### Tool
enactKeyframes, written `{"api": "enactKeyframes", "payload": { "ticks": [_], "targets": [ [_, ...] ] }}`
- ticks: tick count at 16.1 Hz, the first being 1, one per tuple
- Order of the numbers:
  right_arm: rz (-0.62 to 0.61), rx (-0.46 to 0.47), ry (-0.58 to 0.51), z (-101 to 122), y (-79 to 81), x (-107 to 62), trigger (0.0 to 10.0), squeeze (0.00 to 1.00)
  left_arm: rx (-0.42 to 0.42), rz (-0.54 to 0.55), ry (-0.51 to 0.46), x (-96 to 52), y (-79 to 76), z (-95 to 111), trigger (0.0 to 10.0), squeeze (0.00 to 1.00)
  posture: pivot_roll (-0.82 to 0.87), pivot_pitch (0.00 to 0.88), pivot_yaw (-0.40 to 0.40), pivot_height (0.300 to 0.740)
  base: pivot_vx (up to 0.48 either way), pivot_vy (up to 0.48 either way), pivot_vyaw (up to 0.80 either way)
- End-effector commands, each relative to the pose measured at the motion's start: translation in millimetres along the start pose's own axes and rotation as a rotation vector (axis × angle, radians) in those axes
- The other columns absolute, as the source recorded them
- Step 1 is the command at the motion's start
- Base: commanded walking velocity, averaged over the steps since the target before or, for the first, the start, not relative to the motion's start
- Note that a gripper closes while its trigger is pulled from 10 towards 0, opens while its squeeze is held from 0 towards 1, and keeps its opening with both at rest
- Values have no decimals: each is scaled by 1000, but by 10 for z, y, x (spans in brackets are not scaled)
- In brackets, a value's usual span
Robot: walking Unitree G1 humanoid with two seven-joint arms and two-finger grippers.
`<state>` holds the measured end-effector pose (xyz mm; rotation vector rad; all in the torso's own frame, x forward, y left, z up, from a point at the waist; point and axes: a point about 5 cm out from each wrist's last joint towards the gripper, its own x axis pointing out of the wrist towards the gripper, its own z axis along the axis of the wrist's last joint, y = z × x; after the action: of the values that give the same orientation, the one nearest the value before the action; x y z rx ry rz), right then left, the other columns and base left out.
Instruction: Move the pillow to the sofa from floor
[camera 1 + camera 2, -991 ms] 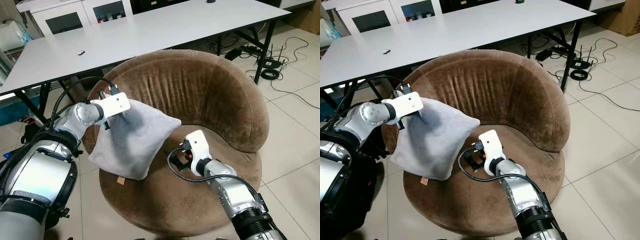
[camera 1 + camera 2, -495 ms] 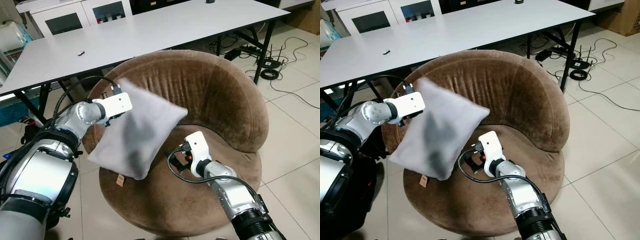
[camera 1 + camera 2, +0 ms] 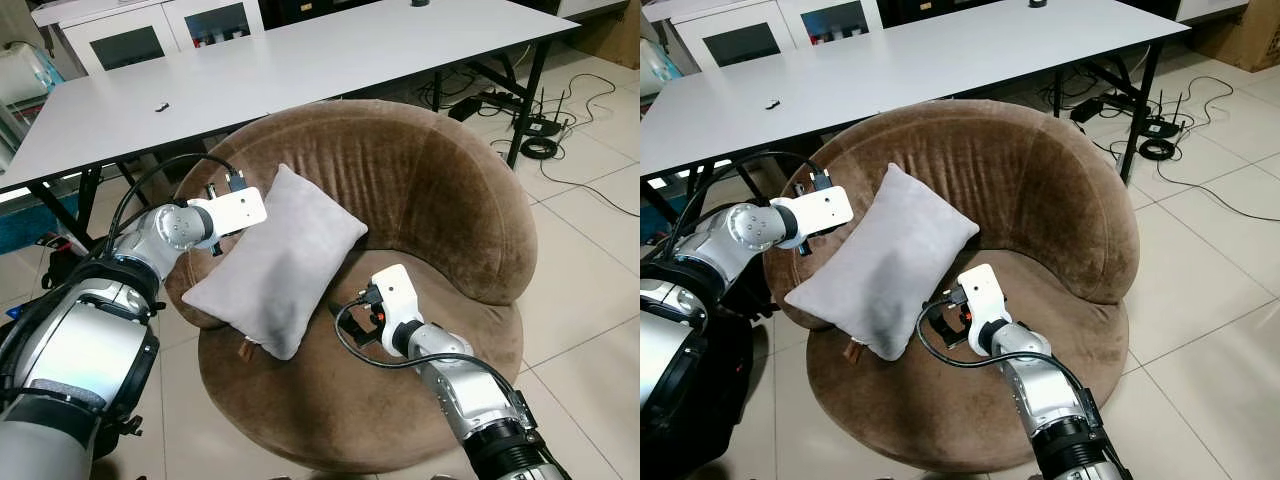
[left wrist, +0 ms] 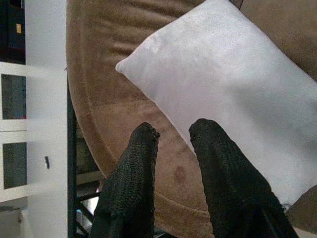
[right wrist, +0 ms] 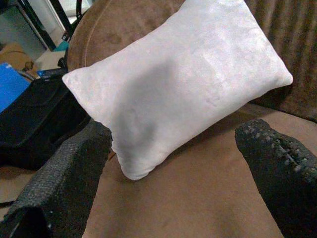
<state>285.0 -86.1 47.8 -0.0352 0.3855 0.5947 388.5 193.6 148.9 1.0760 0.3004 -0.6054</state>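
The grey pillow (image 3: 275, 260) lies tilted on the round brown sofa chair (image 3: 440, 200), its upper edge leaning against the left side of the backrest and its lower corner on the seat. My left gripper (image 4: 173, 133) hovers by the pillow's upper left corner, open with a narrow gap and nothing between its fingers. Over the seat, just right of the pillow's lower edge, my right gripper (image 5: 173, 139) stands wide open and faces the pillow (image 5: 173, 84) without touching it.
A long white table (image 3: 300, 70) stands right behind the chair, with white cabinets (image 3: 130, 35) beyond it. Cables and a power strip (image 3: 535, 125) lie on the tiled floor at the right. A black bag (image 5: 34, 124) sits on the floor left of the chair.
The pillow has left my left gripper's hold and settled on the chair. The left gripper has opened. Both arms have stayed nearly in place.
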Motion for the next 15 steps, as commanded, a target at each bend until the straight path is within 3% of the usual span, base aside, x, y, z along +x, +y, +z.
{"api": "enactKeyframes", "payload": {
  "ticks": [1, 8, 10, 11, 13, 14, 15],
  "targets": [
    [20, 3, -52, 98, 58, 41, 10000, 0, -39, 11, -20, -21, 55, 12, 10000, 0, -132, 0, 190, 740, 0, 0, 0],
    [33, -5, -62, 141, 51, 81, 10000, 0, -210, 63, -53, -31, 16, -66, 10000, 0, -113, 0, 169, 740, 0, 0, 0],
    [42, -12, -66, 162, 50, 102, 10000, 0, -316, 108, -81, -38, 20, -89, 10000, 0, -105, 0, 163, 740, 0, 0, 0],
    [54, -18, -71, 181, 67, 128, 10000, 0, -437, 167, -110, -42, 5, -125, 10000, 0, -104, 0, 162, 740, 0, 0, 0],
    [56, -20, -72, 186, 68, 140, 10000, 0, -536, 214, -140, -42, -25, -153, 10000, 0, -103, 0, 157, 740, 0, 0, 0],
    [57, -29, -73, 198, 63, 155, 10000, 0, -662, 283, -177, -28, -133, -196, 10000, 0, -103, 0, 150, 740, 0, 0, 0],
    [61, -35, -72, 209, 55, 166, 10000, 0, -736, 338, -189, -18, -224, -229, 10000, 0, -95, 0, 133, 740, 0, 0, 0]
  ]
}}
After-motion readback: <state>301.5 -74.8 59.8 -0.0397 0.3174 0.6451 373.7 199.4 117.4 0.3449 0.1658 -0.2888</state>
